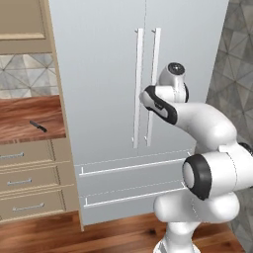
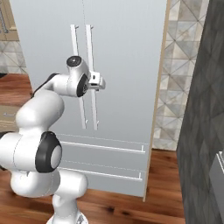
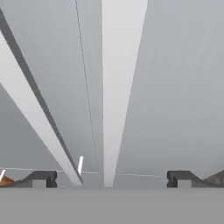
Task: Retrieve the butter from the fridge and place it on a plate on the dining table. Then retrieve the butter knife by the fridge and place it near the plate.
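The pale grey fridge [image 1: 99,74] stands with both doors shut, so the butter is hidden. My gripper [image 2: 98,82] is near the door front at mid height, and my fingertips [image 3: 43,178] are spread wide. It is open, and the right door's white bar handle [image 3: 118,87] is still ahead of the tips. The left door's handle [image 3: 30,109] is to the left of it. The small dark butter knife [image 1: 38,126] lies on the wood-topped counter [image 1: 20,111] left of the fridge. The plate and the dining table are out of view.
Beige drawers [image 1: 29,180] sit under the counter to the left. Two fridge drawers with horizontal bars [image 1: 131,167] lie below the doors. A tiled wall [image 2: 175,87] and a dark wall [image 2: 205,109] close in on the right. The floor is wood.
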Motion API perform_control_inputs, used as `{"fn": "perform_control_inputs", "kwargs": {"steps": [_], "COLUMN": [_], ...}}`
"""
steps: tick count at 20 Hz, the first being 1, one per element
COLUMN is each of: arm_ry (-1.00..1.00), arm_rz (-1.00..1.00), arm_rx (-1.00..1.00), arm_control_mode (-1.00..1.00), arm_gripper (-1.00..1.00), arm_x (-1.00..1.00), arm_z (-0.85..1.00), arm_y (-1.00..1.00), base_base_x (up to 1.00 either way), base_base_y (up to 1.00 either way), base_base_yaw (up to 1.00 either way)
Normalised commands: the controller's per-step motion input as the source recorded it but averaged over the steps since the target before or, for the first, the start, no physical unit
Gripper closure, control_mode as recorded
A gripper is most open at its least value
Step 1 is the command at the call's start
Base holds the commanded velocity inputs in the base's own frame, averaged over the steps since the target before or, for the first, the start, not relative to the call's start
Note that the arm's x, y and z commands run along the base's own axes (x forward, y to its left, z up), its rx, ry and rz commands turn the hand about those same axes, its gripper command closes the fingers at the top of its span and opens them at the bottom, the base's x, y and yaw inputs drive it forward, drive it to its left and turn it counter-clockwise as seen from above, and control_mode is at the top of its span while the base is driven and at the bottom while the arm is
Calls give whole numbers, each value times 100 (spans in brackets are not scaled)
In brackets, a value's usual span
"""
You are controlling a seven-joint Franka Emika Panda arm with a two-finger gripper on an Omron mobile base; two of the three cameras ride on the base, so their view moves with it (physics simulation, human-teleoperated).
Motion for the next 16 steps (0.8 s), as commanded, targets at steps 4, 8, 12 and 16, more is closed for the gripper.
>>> {"fn": "perform_control_inputs", "kwargs": {"steps": [4, 8, 12, 16], "arm_ry": [0, 0, -1, -6], "arm_rz": [0, 0, 0, 0], "arm_rx": [0, 0, 3, 2], "arm_control_mode": [-100, -100, -100, -100], "arm_gripper": [-100, -100, -100, -100], "arm_x": [55, 50, 40, 30], "arm_z": [0, -1, -4, -10], "arm_y": [-1, -3, -9, -3], "base_base_x": [0, 0, 0, 0], "base_base_y": [0, 0, 0, 0], "base_base_yaw": [0, 0, 0, 0]}}
